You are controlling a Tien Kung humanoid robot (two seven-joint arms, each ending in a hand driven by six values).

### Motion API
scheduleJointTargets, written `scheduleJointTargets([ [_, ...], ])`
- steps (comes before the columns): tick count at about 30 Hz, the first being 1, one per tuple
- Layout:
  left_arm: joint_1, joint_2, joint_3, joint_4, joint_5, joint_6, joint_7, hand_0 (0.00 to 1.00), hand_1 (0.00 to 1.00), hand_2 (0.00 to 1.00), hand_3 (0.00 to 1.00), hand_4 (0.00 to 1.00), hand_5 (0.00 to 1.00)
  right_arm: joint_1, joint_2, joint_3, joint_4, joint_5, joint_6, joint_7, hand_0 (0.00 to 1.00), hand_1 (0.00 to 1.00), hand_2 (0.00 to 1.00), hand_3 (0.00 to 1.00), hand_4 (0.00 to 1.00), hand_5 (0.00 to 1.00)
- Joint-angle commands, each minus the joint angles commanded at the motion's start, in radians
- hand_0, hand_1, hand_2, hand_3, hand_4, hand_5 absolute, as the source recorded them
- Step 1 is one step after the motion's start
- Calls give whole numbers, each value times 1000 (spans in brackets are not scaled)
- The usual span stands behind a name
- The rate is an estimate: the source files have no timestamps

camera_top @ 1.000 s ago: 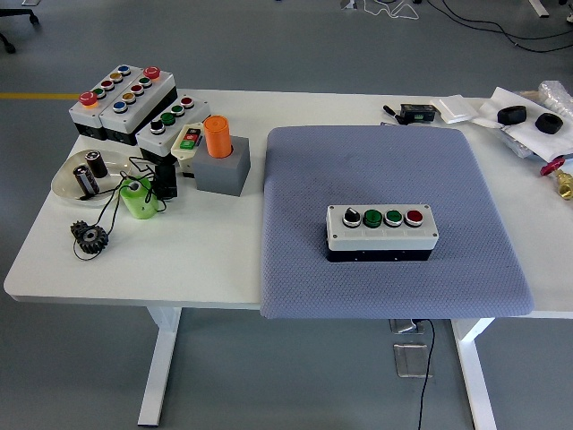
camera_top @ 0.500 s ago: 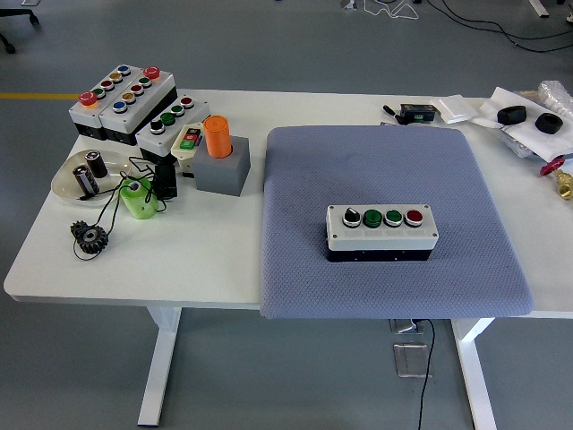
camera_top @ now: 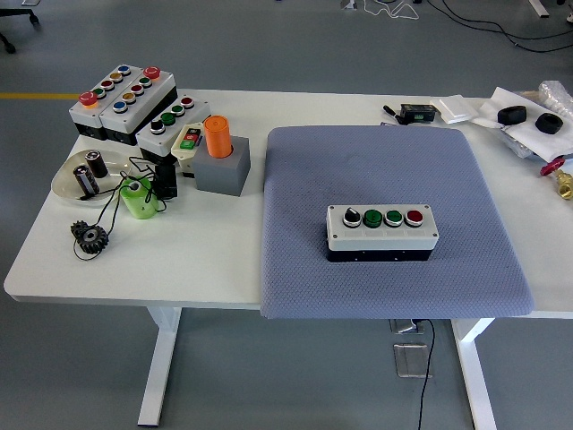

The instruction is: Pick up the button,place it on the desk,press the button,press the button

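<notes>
Neither hand of the robot shows anywhere over the table, so whether their fingers are apart or together cannot be told.

Nearest the front edge lies a grey-blue mat, covering the right middle of the table and hanging slightly over the near edge. On the mat, toward its near half, sits the button box, flat and square to the table edge. Its pale lid carries four controls in a row: a black knob at the left, then two green buttons, then a red button at the right.

At the left near side lie two small dark gears with a thin black wire looping by them. Just beyond stand a light green cylinder and a shallow white dish holding small dark cylinders.

Farther back, a grey block holds an upright orange cylinder, just left of the mat. Beside it lies a small pendant switch, and behind that three more button boxes sit side by side at an angle.

At the far right corner lie white packets, a small black device and two black round parts.
</notes>
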Motion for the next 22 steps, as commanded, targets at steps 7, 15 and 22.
scheduleJointTargets([
  [7,2,-1,-2,0,3,0,1,643,699,708,517,314,998,-6,-2,1,-8,-31,21,-1,872,805,827,808,573,734],
  [15,7,-3,-9,0,12,0,3,643,699,708,517,314,998,-7,-2,-1,-16,-36,27,13,884,814,842,814,578,755],
  [22,9,-3,2,0,7,0,1,642,699,708,516,314,998,-15,-1,-6,-25,-15,39,21,904,829,852,817,573,754],
])
